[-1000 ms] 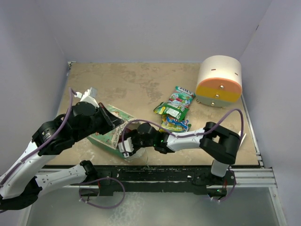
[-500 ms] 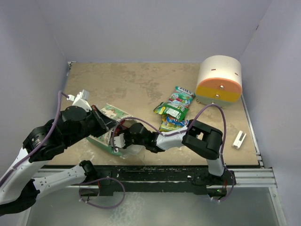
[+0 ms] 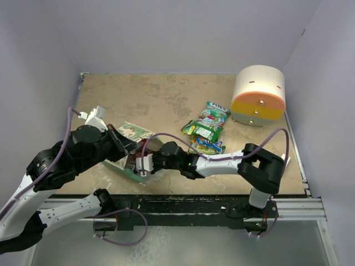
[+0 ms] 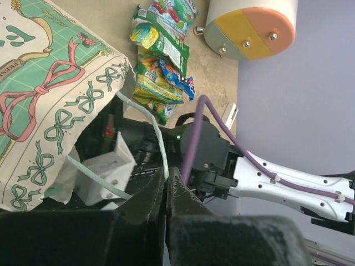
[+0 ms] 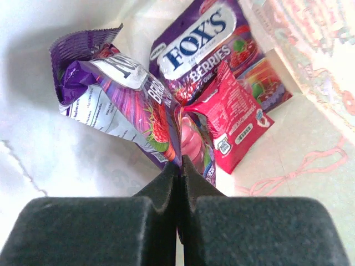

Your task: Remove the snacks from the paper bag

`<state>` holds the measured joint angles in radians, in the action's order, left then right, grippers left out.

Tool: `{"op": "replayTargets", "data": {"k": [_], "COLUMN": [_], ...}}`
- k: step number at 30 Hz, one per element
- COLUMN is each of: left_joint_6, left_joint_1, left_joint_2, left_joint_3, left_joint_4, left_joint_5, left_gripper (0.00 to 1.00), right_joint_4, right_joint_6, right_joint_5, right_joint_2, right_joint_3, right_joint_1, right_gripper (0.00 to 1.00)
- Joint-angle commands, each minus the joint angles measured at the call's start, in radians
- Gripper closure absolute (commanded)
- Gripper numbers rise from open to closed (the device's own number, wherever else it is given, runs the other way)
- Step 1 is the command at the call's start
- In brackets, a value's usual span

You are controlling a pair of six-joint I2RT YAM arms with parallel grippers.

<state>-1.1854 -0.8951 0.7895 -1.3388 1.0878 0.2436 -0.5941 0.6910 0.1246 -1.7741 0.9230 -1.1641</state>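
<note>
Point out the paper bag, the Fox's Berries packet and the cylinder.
paper bag (image 4: 50, 105): left wrist view, on its bow-patterned side.
Fox's Berries packet (image 5: 202, 41): right wrist view, on the printed name.
cylinder (image 3: 258, 82): top external view, on its cream part.

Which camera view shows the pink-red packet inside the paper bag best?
The right wrist view: the pink-red packet lies inside the paper bag, beside a purple packet. In the top and left wrist views it cannot be made out.

A robotics lab test cell: plain pale lavender panel walls (image 3: 183, 33) box in a mottled tan worktop (image 3: 161, 100), and a bare aluminium rail (image 3: 294, 206) at its near edge carries 2 white-and-black robot arms (image 3: 219, 164) trailing purple cables (image 3: 275, 133).
</note>
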Motion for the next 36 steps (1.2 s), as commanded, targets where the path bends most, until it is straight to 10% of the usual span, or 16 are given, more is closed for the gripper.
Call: {"op": "replayTargets", "data": {"k": [1, 36], "left_joint_6": [0.011, -0.007], "left_joint_1": [-0.002, -0.001], "left_joint_2": [-0.021, -0.027], "left_joint_3": [0.001, 0.096], "left_joint_4": [-0.047, -0.128], "left_joint_5": [0.013, 0.042], "left_gripper": [1.00, 1.00], "right_joint_4": [0.023, 0.820], "right_joint_6": [-0.079, -0.974], "right_joint_5": [0.070, -0.189], "right_joint_2": [0.108, 0.819], "right_joint_3": [-0.010, 0.193], "right_joint_1": [-0.001, -0.002], "right_gripper": [1.00, 1.00]}}
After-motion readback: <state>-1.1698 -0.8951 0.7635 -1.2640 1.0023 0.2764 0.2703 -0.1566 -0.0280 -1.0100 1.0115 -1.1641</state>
